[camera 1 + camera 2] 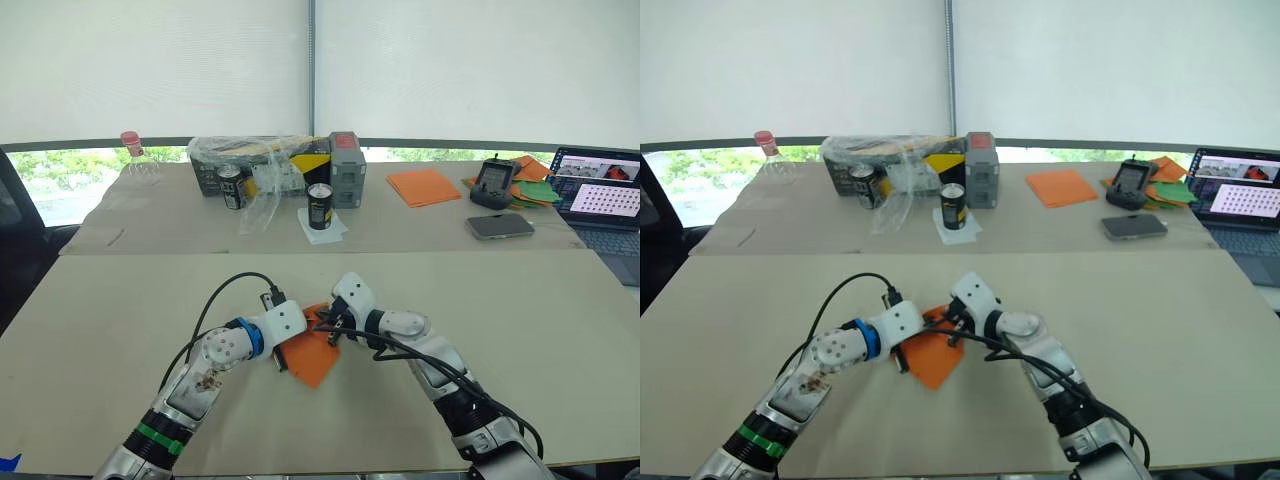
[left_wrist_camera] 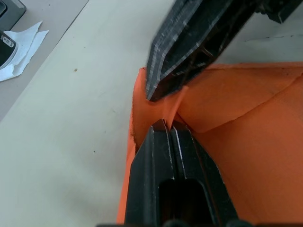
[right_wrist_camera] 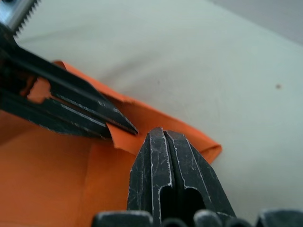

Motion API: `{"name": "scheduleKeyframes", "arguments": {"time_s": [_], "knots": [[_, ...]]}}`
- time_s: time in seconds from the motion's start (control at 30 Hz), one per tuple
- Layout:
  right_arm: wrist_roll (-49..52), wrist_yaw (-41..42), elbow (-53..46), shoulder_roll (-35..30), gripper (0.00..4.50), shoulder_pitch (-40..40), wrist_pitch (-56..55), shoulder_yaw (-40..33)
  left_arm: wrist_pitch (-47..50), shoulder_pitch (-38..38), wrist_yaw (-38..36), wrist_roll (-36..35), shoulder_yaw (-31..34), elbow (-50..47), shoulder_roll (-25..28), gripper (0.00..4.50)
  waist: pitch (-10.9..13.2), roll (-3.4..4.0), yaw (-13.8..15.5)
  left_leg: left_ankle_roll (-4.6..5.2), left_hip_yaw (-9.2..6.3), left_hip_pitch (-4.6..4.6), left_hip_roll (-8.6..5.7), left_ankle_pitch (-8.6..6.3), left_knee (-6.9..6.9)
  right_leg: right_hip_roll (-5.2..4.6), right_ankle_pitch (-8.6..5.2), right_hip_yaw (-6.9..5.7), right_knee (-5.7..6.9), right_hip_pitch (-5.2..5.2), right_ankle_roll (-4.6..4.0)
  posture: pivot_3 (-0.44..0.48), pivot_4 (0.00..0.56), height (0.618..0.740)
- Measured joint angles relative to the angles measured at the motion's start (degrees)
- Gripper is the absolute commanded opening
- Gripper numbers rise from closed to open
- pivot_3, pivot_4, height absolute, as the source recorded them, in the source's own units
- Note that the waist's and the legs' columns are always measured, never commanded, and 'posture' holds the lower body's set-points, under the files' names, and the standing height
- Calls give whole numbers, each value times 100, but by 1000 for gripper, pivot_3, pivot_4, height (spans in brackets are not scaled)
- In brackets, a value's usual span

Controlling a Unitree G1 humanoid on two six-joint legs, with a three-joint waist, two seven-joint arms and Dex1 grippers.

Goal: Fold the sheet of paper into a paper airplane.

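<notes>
Both pincers meet tip to tip over the sheet of paper (image 1: 312, 355) on the near tabletop (image 1: 520, 330).

Left pincer (image 2: 167, 126): fingers pressed together, no gap, pinching a raised ridge of the orange paper at their tips. Right pincer (image 3: 162, 135): fingers also fully closed, with nothing between them, tips resting on the paper beside the raised fold, just across from the left tips. The two tip pairs are almost touching, with the paper ridge between them.

The paper is partly folded: creased flaps show on either side of the ridge, and one diagonal fold line runs away from the left pincer. Its folded edge sits just beyond the right pincer's tips; the rest of the sheet lies flat on the tabletop beneath both pincers and hangs toward the robot's side.

Well beyond the pincers, on the far tabletop: two dark cans (image 1: 319, 206), one on a white napkin (image 1: 330, 228), a crumpled clear plastic bag (image 1: 255, 165) over a box, a grey box (image 1: 346, 168), a flat stack of orange sheets (image 1: 423, 186), a handheld controller (image 1: 493, 183), a phone (image 1: 499, 225), green and orange papers (image 1: 535, 190), and an open laptop (image 1: 605, 205) off past the right pincer. A clear bottle with a pink cap (image 1: 134, 158) stands far off past the left pincer.
</notes>
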Motion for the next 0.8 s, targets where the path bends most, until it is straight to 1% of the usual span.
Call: {"name": "scheduleKeyframes", "arguments": {"time_s": [0.37,0.4,0.5,0.53,0.63,0.7,0.8], "knots": [[4,19,63,5,0,-18,21,12,366,58,31,37,122,-208,17,41,0,0,-12,0,0,12,3,0,0,4,0,1,7,5,0,0,150,740],[4,26,66,6,0,-23,20,17,388,66,31,30,168,-211,18,578,0,0,-15,0,0,11,5,0,0,5,0,1,8,4,0,0,150,740],[4,46,92,29,0,-35,12,32,678,112,28,-167,468,-360,15,1461,0,0,-18,0,-1,10,6,0,0,5,0,0,9,3,0,0,150,740],[4,60,100,32,0,-37,7,41,818,147,6,-282,605,-462,11,1820,0,0,-18,0,-1,10,6,0,0,5,0,0,8,4,0,0,150,740],[5,94,135,51,0,-45,0,46,1305,213,-111,-826,1205,-876,54,2850,0,-1,-27,0,-1,12,8,0,0,5,0,0,8,4,0,0,150,740],[5,87,161,98,0,-48,-6,41,1537,243,-125,-1101,1638,-1073,181,3524,0,-1,-42,0,-1,14,12,0,0,8,0,0,9,4,0,0,150,740],[5,82,181,124,0,-49,-9,25,1772,250,-106,-1410,2099,-1183,253,4468,-1,-1,-50,-1,-1,15,11,0,0,6,0,0,8,6,0,0,150,740]]}}
